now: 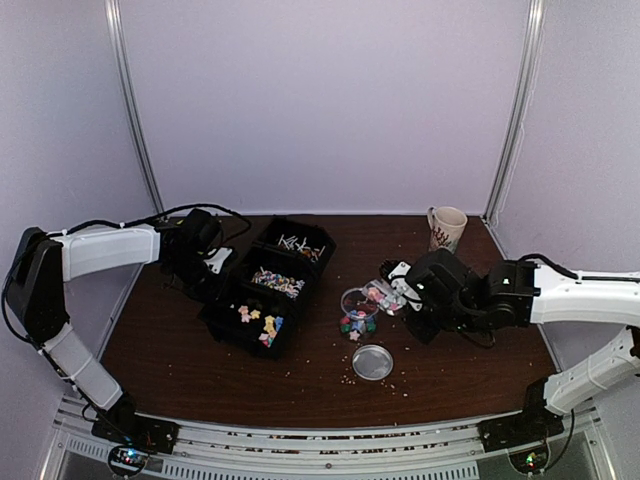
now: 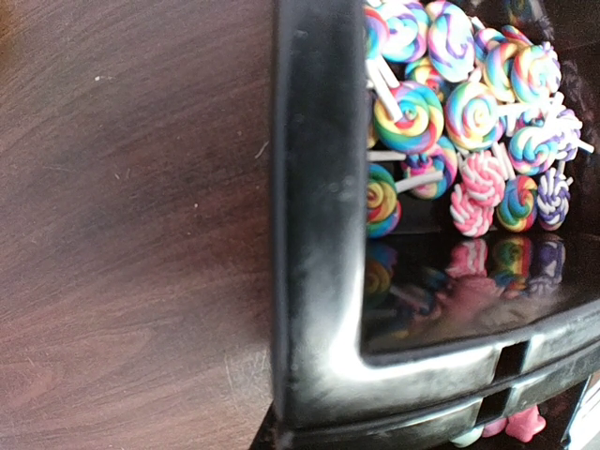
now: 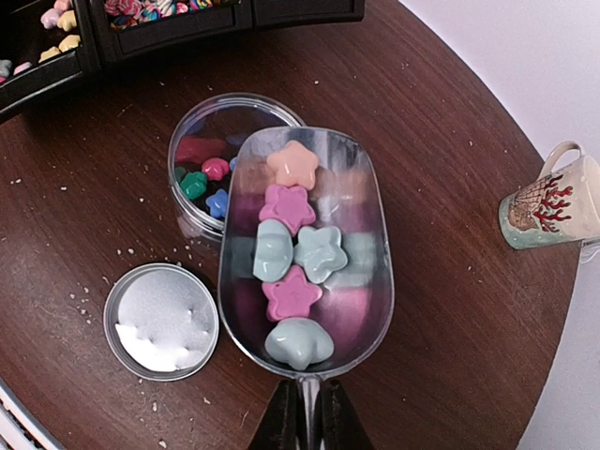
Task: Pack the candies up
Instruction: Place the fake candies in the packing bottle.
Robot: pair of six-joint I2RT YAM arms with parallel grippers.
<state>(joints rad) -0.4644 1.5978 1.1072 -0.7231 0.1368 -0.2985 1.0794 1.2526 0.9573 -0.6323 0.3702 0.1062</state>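
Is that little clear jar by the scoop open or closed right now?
Open. The jar is uncovered; its lid lies on the table beside it, candies showing inside.

Dark wooden table [image 1: 180,350] with black tray [image 2: 314,234], clear jar [image 3: 192,220], lid [image 1: 372,362], mug [image 1: 446,228], pale crumbs [image 3: 127,251].

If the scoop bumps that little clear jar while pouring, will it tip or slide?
Likely slides rather than tips: the jar looks fairly squat. With few candies inside it is probably light, so a small nudge may shift it. Smooth tabletop suggests little grip.
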